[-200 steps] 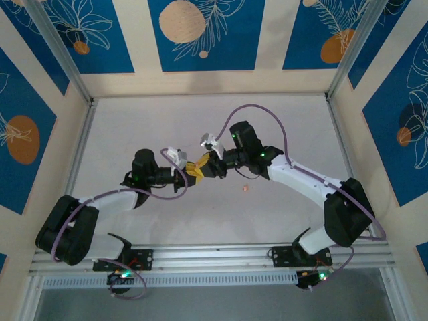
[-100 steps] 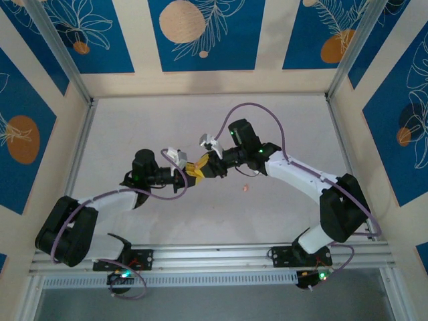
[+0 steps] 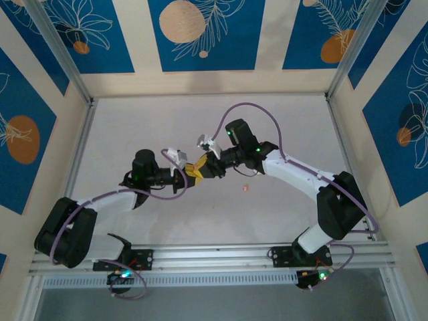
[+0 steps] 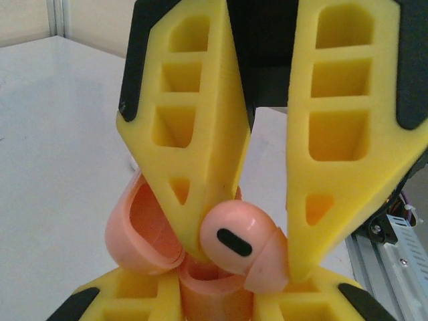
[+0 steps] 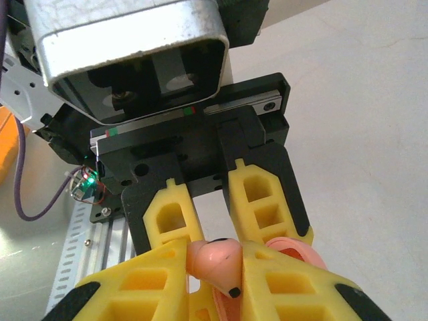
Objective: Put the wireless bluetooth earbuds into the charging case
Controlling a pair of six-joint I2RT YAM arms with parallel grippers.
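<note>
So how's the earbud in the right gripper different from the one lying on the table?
The held earbud is pinched in the right gripper, right over the open charging case; the loose earbud lies on the table, touching nothing else. The held earbud shows a black oval mark up close; the loose earbud is a tiny speck from above, its details too small to tell. Both look pale pink.

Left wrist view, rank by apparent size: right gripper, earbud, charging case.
1. right gripper, jaws shut on the earbud: clearly largest.
2. charging case: partly hidden behind the jaws, but still looks larger than the earbud.
3. earbud: smallest.
</note>
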